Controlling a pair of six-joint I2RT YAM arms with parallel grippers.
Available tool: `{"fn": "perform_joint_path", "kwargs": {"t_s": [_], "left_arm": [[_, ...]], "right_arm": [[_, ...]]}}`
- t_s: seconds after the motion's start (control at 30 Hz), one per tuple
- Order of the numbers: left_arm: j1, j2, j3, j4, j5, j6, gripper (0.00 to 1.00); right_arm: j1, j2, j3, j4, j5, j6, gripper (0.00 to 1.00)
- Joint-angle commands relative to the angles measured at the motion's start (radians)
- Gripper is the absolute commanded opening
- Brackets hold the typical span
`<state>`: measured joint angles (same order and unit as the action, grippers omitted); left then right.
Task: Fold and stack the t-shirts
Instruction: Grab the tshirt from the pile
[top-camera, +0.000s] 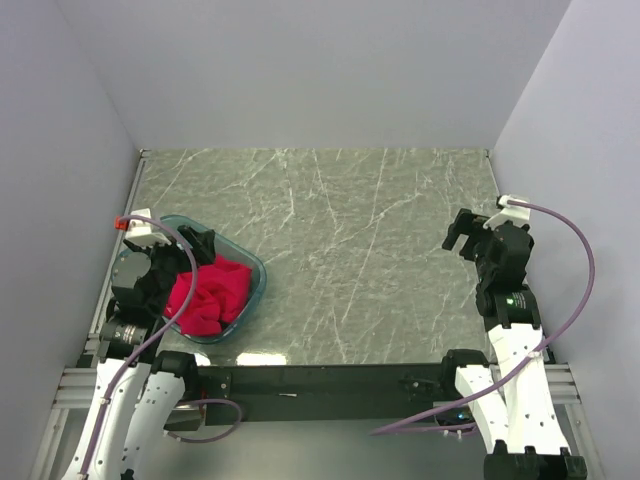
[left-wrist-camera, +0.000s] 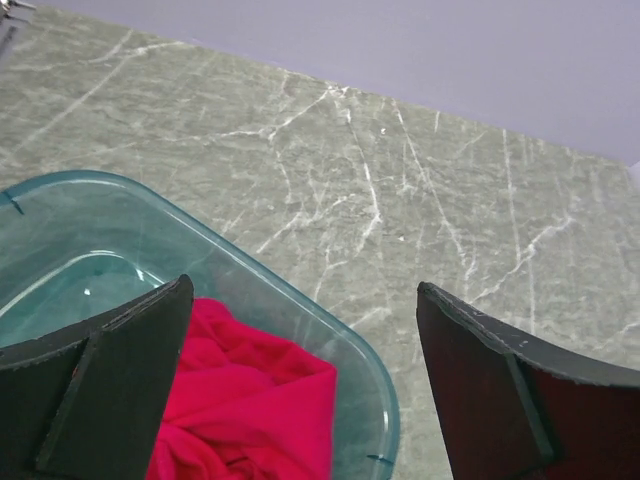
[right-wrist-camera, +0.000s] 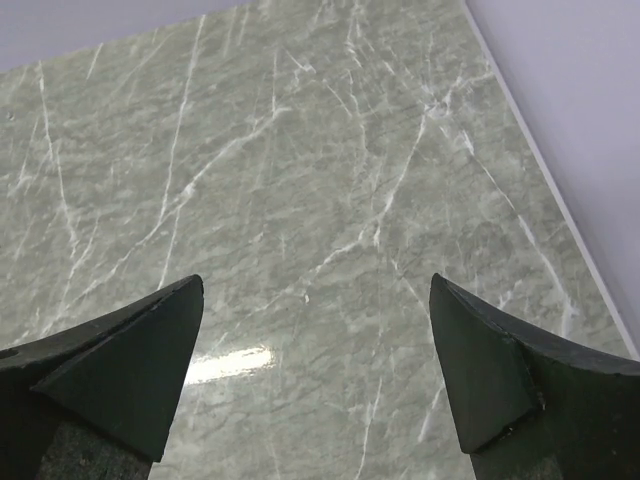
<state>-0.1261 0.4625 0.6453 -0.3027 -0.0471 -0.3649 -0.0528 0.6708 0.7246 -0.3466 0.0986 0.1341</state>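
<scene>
1. One red t-shirt, crumpled inside the one teal tub.
2. Left gripper hovers above the tub, fingers spread, empty.
3. Right gripper well right of the tub over the marble table, fingers spread.

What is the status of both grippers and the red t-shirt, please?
Left gripper open, empty, over teal plastic tub. Right gripper open, empty, above tabletop. Red t-shirt crumpled inside tub, not yet folded. Tub walls the only obstruction.

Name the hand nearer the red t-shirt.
The left hand, open over the translucent teal plastic tub holding the crumpled crimson-red t-shirt; the right hand is over the green marble table, far across.
</scene>
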Motion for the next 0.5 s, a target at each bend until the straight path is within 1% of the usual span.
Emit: {"fn": "perform_joint_path", "kwargs": {"t_s": [0.0, 0.03, 0.07, 0.1, 0.13, 0.17, 0.2, 0.23, 0.27, 0.3, 0.33, 0.37, 0.4, 0.43, 0.47], "left_arm": [[-0.003, 0.008, 0.005, 0.027, 0.029, -0.055, 0.99], [-0.003, 0.013, 0.008, 0.008, 0.026, -0.121, 0.99], [-0.004, 0.022, 0.022, -0.013, 0.027, -0.153, 0.99], [-0.003, 0.03, 0.036, -0.077, 0.017, -0.185, 0.99], [-0.003, 0.048, 0.048, -0.111, 0.003, -0.254, 0.99], [-0.003, 0.059, 0.086, -0.16, -0.014, -0.287, 0.99], [-0.003, 0.071, 0.103, -0.203, -0.037, -0.32, 0.99], [-0.003, 0.103, 0.119, -0.29, -0.078, -0.388, 0.99], [-0.003, 0.122, 0.143, -0.33, -0.111, -0.437, 0.99], [-0.003, 0.145, 0.152, -0.366, -0.131, -0.48, 0.97], [-0.003, 0.2, 0.162, -0.437, -0.141, -0.546, 0.93], [-0.003, 0.235, 0.181, -0.47, -0.143, -0.574, 0.91], [-0.003, 0.27, 0.192, -0.505, -0.143, -0.597, 0.91], [-0.003, 0.342, 0.203, -0.525, -0.148, -0.627, 0.89], [-0.003, 0.375, 0.206, -0.559, -0.157, -0.641, 0.88]], "right_arm": [[0.001, -0.016, 0.01, 0.07, -0.054, -0.04, 1.0], [0.004, -0.019, 0.01, 0.075, -0.095, -0.072, 1.0], [0.002, -0.031, 0.007, 0.086, -0.222, -0.112, 1.0], [0.004, -0.037, -0.007, 0.102, -0.291, -0.201, 1.0], [0.005, -0.052, -0.016, 0.11, -0.401, -0.259, 1.0], [0.004, -0.057, -0.028, 0.112, -0.582, -0.325, 1.0], [0.004, -0.062, -0.051, 0.107, -0.646, -0.4, 1.0], [0.002, -0.051, -0.059, 0.106, -0.677, -0.403, 1.0], [0.001, -0.039, -0.063, 0.1, -0.732, -0.392, 1.0], [-0.013, -0.025, -0.071, 0.072, -0.782, -0.409, 1.0], [-0.03, -0.002, -0.074, 0.054, -0.825, -0.427, 1.0], [-0.059, 0.009, -0.068, 0.031, -0.841, -0.436, 1.0], [-0.062, 0.018, -0.041, -0.021, -0.826, -0.453, 1.0], [-0.067, 0.033, -0.033, -0.04, -0.827, -0.464, 1.0], [-0.067, 0.039, -0.033, -0.046, -0.827, -0.464, 1.0]]}}
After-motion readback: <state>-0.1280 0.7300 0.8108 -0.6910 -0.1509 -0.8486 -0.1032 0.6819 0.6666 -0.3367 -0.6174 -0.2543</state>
